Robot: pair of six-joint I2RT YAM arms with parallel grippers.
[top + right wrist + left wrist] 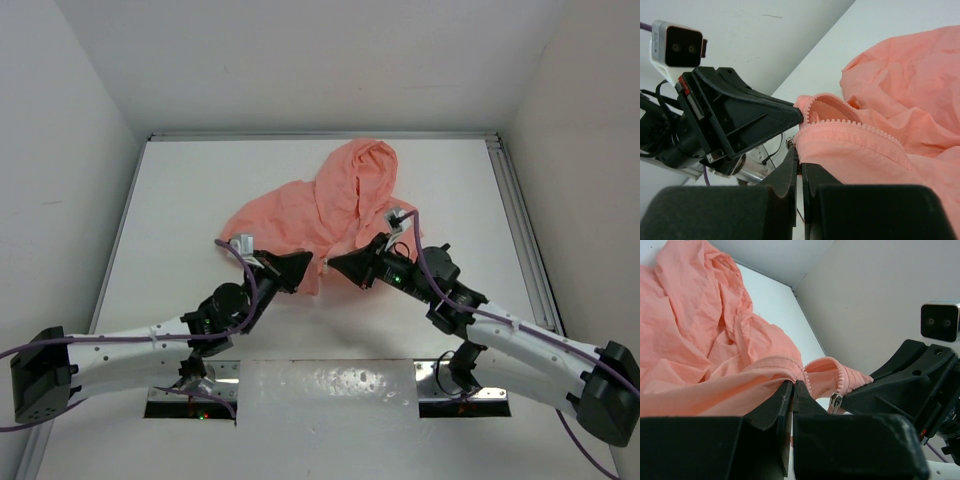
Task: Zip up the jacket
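The salmon-pink jacket [335, 200] lies crumpled in the middle of the white table, hood toward the back. My left gripper [308, 263] and right gripper [336, 263] meet tip to tip at its near hem. In the left wrist view the left gripper [792, 386] is shut on the fabric beside a row of zipper teeth [806, 375]. A metal zipper slider [835, 402] hangs at the other edge, by the right gripper's fingers [875, 392]. In the right wrist view the right gripper [800, 150] is shut on the hem under its zipper teeth [860, 129].
White walls enclose the table [200, 200] on three sides. A metal rail [522, 225] runs along the right edge. A shiny metal plate [330, 392] lies at the near edge between the two arm bases.
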